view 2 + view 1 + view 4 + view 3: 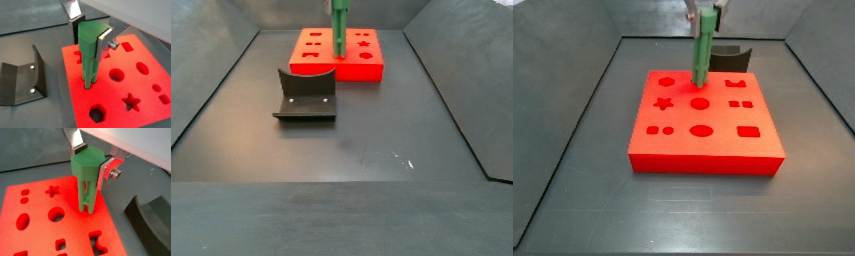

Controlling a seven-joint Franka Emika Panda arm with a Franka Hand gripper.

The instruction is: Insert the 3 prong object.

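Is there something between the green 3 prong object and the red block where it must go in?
Nothing visible stands in the way. The pincer holds the 3 prong object upright at its head, and its rod tips already meet the top of the red block. The fixture stands apart, beside the block.

from here the gripper (704,14) is cut off by the frame edge in one side view, so i can't see its fingers there. the peg (91,50) hides the block (143,90) hole under its tips. the fixture (150,220) runs off a wrist view.
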